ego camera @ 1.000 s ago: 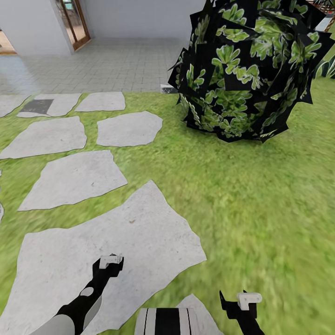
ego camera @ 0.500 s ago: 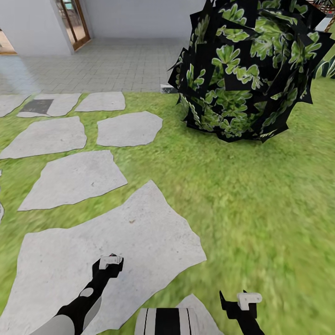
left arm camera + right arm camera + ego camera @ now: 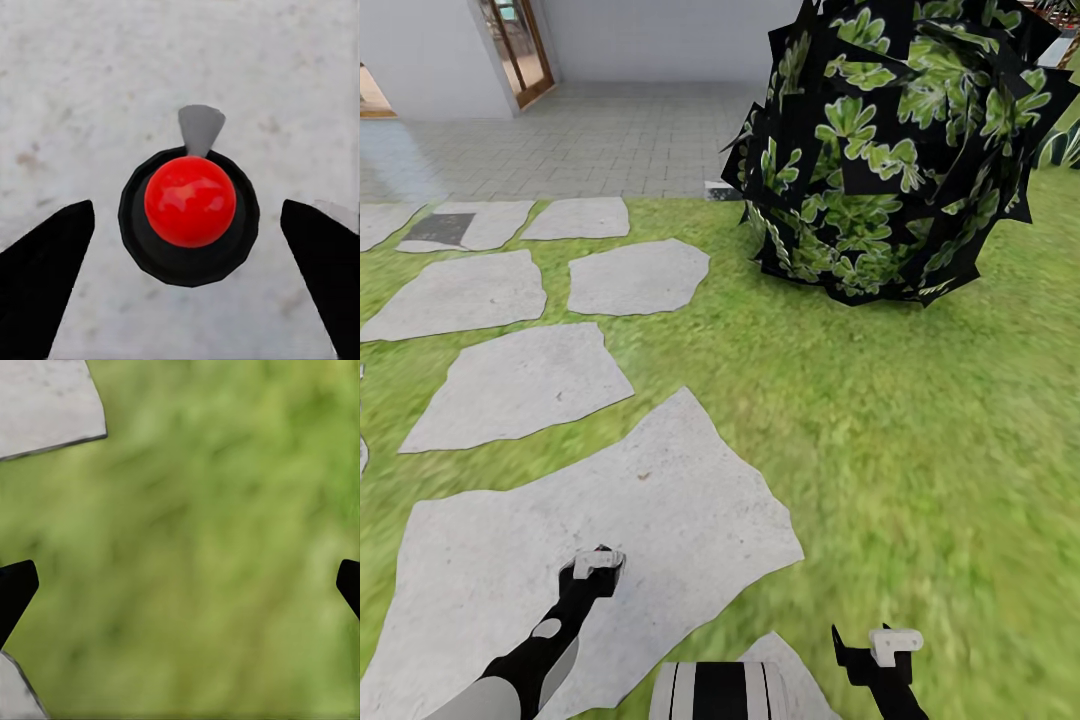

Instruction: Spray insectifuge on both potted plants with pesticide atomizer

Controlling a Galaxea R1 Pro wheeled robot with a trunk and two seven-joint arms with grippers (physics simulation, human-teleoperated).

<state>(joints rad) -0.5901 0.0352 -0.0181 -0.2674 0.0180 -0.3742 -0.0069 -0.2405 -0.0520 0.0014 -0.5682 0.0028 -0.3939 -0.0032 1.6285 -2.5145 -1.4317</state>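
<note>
The robot stands on the garden lawn (image 3: 880, 430), and the bottle is at the left tool, but the two little pot plants are nowhere to be seen here. So I cannot say which way the plants lie, but the left arm is nearer to the bottle.

A big leafy bush (image 3: 900, 150) sits at about 1 o'clock. Flat stepping stones (image 3: 610, 520) run from just ahead toward 10 o'clock, up to a tiled floor (image 3: 610, 140) by a house.

The left tool (image 3: 187, 225) hangs over a stone with its fingers wide apart and nothing held. Between them sits the bottle, seen from above, with its red top and black body (image 3: 190, 202). The right tool (image 3: 180, 585) hangs over grass, fingers wide apart too, empty.

I think the robot needs to close the left fingers on the bottle first.
</note>
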